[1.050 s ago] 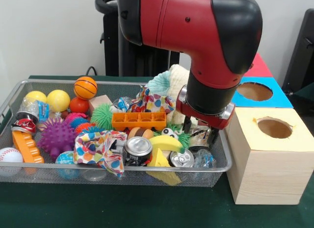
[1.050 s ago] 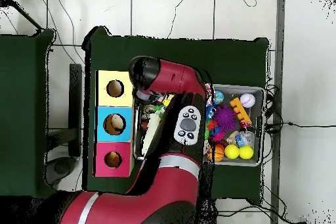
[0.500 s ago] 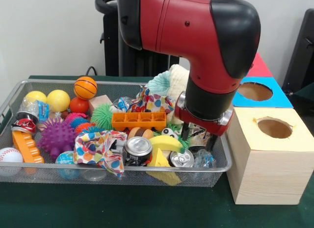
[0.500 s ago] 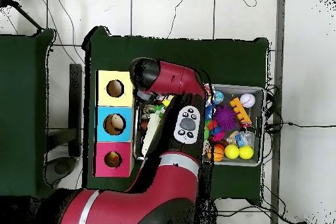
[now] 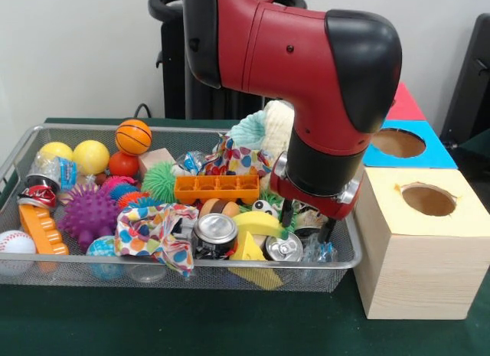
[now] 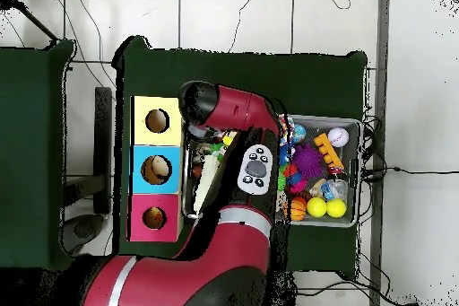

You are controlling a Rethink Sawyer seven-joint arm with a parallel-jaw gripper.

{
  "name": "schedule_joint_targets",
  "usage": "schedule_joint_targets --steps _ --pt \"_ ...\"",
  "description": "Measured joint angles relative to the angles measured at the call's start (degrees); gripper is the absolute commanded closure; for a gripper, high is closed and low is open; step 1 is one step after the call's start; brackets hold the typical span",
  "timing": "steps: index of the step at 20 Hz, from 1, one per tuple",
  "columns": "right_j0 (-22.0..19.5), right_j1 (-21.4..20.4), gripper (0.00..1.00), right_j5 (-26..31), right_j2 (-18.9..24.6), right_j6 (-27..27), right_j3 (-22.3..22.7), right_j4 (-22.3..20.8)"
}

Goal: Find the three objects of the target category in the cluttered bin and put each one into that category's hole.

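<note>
While the wire bin (image 5: 23, 138) holds a baseball (image 5: 15, 243), purple spiky ball (image 5: 88, 214), patterned cloth (image 5: 153, 227) and silver can (image 5: 215, 232) toward its left and middle, the claw (image 5: 306, 227) sits low at its right end among clutter, grip state indeterminate. Beside the bin stands the wooden box (image 5: 417, 272) with its hole (image 5: 429, 199).

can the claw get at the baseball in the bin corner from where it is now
Probably not directly. The claw sits low at the bin's end by the wooden box, while the baseball lies at the opposite end, uncovered, so it must lift and cross first.
</note>
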Motion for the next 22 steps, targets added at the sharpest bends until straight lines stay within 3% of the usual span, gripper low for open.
schedule_joint_targets --steps 11,22 --pt "-0.3 1.1 0.0 0.0 0.0 0.0 -2.2 0.6" --pt "-2.6 5.6 0.0 -2.2 0.0 0.0 -5.4 0.5"
